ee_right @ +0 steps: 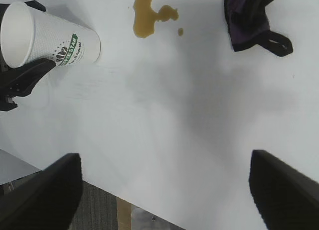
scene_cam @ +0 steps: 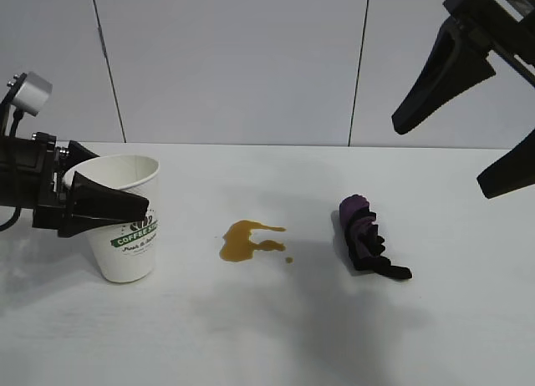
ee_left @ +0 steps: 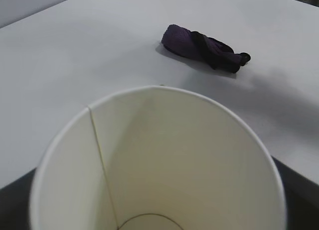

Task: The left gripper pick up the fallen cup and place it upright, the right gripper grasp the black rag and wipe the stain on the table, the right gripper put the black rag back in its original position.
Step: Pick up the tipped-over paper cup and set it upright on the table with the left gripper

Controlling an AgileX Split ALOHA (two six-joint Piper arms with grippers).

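Note:
The cup (scene_cam: pixel 129 236) stands mouth up at the table's left with a slight lean. My left gripper (scene_cam: pixel 117 185) is shut on it near the rim, one finger across the front and one behind. In the left wrist view the cup's empty inside (ee_left: pixel 164 160) fills the lower middle of the frame and partly hides the fingers. The amber stain (scene_cam: pixel 244 240) lies mid-table. The black rag (scene_cam: pixel 366 244) lies to its right, untouched. My right gripper (scene_cam: pixel 440 159) hangs open and empty, high above the rag's right side. The right wrist view shows the right gripper (ee_right: pixel 163 158), cup (ee_right: pixel 47 38), stain (ee_right: pixel 147 16) and rag (ee_right: pixel 249 18).
The white table (scene_cam: pixel 267 336) meets a pale grey panelled wall at the back. The rag also shows in the left wrist view (ee_left: pixel 204 47). The table's near edge and dark floor (ee_right: pixel 99 210) show in the right wrist view.

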